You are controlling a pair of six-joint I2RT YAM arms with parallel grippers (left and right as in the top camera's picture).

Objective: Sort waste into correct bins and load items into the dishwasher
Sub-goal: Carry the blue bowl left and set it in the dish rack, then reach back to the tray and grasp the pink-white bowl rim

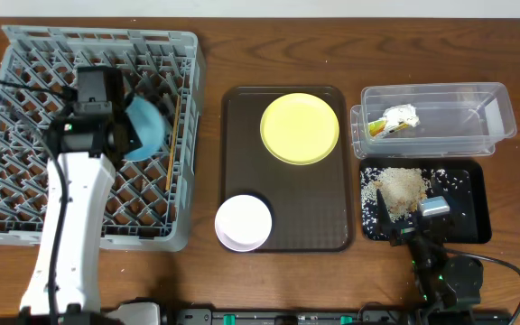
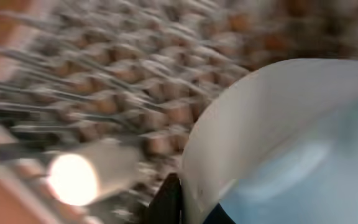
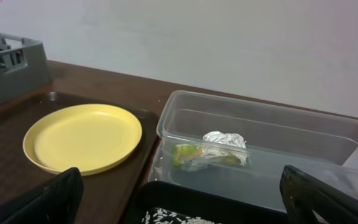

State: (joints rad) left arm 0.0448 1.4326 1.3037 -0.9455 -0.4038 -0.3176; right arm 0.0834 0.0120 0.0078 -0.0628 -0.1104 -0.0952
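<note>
The blue bowl [image 1: 149, 126] is held by the left gripper above the rack [image 1: 7, 135], over the far right part of it, and looks tipped rather than flat. From above, its outline is longer from the far side to the near side than it is across. Its curved edge bulges to the right, toward a chopstick [image 1: 173, 144] lying lengthwise in the rack just beside it. In the left wrist view the bowl [image 2: 291, 143] is heavily blurred. A pale rim sweeps across the frame with a light blue hollow behind it, facing the camera.

The left gripper [image 1: 120, 135] is right at the bowl's left side and covers part of it. One dark finger [image 2: 166, 199] shows against the rim, and the fingers are clamped on it.

To the right of the rack is a brown tray [image 1: 242, 162] with a yellow plate [image 1: 300, 128] at its far end and a white bowl [image 1: 244, 221] at its near left corner.

Further right, a clear bin [image 1: 504, 113] holds a crumpled foil wrapper [image 1: 395, 120]. In front of the bin is a black tray [image 1: 472, 194] with rice [image 1: 400, 188] scattered in it.

The right gripper [image 1: 404, 226] hangs at that tray's near edge. Its fingers [image 3: 48, 199] are spread wide apart with nothing between them.
</note>
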